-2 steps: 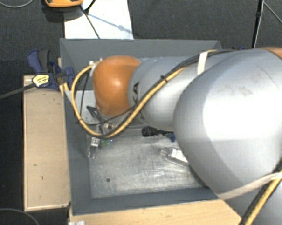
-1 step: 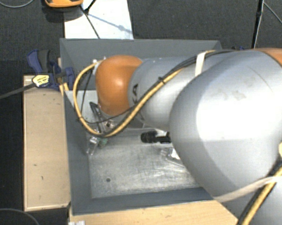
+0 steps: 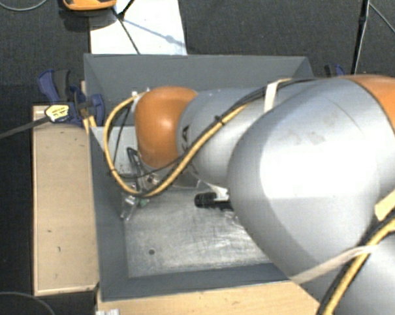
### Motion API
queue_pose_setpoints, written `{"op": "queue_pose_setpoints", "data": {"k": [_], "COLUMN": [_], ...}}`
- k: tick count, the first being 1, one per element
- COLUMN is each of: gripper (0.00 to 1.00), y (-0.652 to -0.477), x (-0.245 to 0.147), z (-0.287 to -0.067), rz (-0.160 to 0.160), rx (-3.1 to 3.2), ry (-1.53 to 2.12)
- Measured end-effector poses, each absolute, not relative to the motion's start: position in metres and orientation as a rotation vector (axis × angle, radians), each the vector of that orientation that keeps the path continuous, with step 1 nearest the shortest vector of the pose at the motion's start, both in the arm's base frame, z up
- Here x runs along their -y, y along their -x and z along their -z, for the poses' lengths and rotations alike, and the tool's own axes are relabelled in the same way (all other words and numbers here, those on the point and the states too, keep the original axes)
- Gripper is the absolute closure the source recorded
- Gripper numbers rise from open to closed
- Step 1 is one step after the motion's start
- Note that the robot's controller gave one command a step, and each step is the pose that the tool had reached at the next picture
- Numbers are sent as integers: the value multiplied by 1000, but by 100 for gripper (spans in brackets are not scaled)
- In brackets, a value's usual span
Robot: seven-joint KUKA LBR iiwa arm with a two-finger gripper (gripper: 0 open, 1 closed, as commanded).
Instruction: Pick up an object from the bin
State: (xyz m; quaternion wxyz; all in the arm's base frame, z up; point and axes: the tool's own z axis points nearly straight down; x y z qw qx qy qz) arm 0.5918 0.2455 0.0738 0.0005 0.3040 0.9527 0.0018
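Observation:
My gripper [image 3: 131, 197] reaches down under the arm's orange cover, close to the bin's left wall in the back-left part of the floor. A small green bit [image 3: 142, 203] shows right at its lower end; I cannot tell whether it is held or what it belongs to. To the right, a black cylindrical thing [image 3: 207, 201] lies on the bin floor, its right end hidden under the arm.
The big grey arm with its yellow cable covers the bin's right half and back. Bare scratched floor shows at the front left. The bin's left wall stands close to the gripper.

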Motion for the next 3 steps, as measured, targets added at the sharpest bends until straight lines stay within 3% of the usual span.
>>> {"op": "queue_pose_setpoints", "data": {"k": [1,2,3], "gripper": [0,100,100], "y": [-592,-593,-595], "x": [-246,-245,-246], "z": [-75,-75,-161], "rz": [-3,-2,-10], "rx": [-2995,-2992,-2987], "ry": [-955,-956,-951]}}
